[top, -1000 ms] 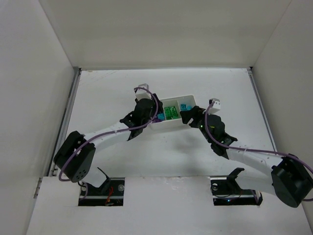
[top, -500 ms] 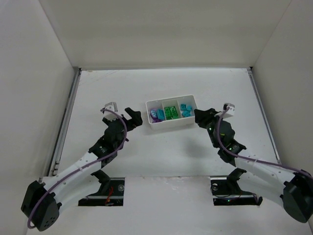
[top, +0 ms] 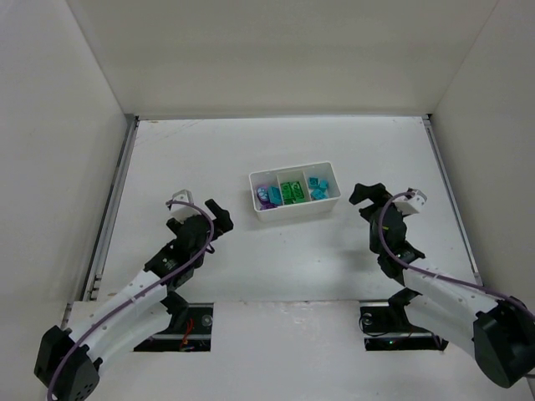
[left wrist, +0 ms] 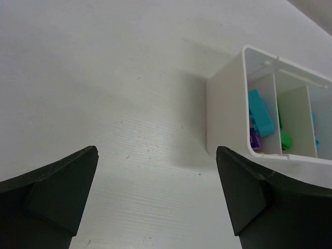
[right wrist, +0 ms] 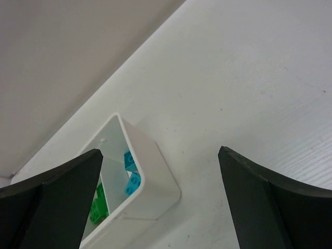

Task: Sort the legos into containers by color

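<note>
Lying inside white tray [top: 298, 210], coloured legos [top: 291, 192]

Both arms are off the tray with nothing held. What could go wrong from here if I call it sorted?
A teal brick lies on a purple brick at the purple end of the white tray, so the sort looks unfinished. The teal brick sits close to the divider, so jaws reaching in might shove the tray or disturb the purple one.
</note>
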Available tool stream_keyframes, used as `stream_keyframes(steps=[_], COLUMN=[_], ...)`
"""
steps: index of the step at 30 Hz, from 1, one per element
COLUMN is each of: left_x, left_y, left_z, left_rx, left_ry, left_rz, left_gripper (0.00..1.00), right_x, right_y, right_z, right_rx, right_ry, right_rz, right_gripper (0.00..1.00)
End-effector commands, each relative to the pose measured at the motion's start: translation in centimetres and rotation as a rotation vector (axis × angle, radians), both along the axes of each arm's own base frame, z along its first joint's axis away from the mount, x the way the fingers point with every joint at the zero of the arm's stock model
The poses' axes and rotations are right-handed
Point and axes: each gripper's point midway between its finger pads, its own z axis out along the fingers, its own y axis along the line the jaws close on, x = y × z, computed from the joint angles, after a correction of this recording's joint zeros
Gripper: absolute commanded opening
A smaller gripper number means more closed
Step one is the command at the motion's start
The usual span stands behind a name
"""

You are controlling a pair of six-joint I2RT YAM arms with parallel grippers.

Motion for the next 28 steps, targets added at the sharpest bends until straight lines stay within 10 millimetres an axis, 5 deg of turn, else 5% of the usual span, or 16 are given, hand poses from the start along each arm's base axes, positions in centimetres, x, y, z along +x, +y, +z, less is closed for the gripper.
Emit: stream_keyframes(steps=[1, 18, 28], left_x=[-0.6, 3.4, 2.5], left_y=[0.8, 0.4, 0.4], left_z=[-1.5, -1.0, -0.1], left_rx=[-0.016, 0.020, 0.087], left_ry=[0.067, 0.109, 0.223], left_rz=[0.058, 0.068, 0.035], left_gripper=[1.00, 1.00, 1.00], right_x=[0.3, 0.0, 2.0], right_y=[-0.6, -1.7, -2.6], right_z=[0.7, -2.3, -2.5], right_rx=[0.023, -0.001, 0.018], right_ry=[-0.024, 0.030, 0.144], right_rz=[-0.042, -0.115, -0.185], right_gripper=[1.00, 1.00, 1.00])
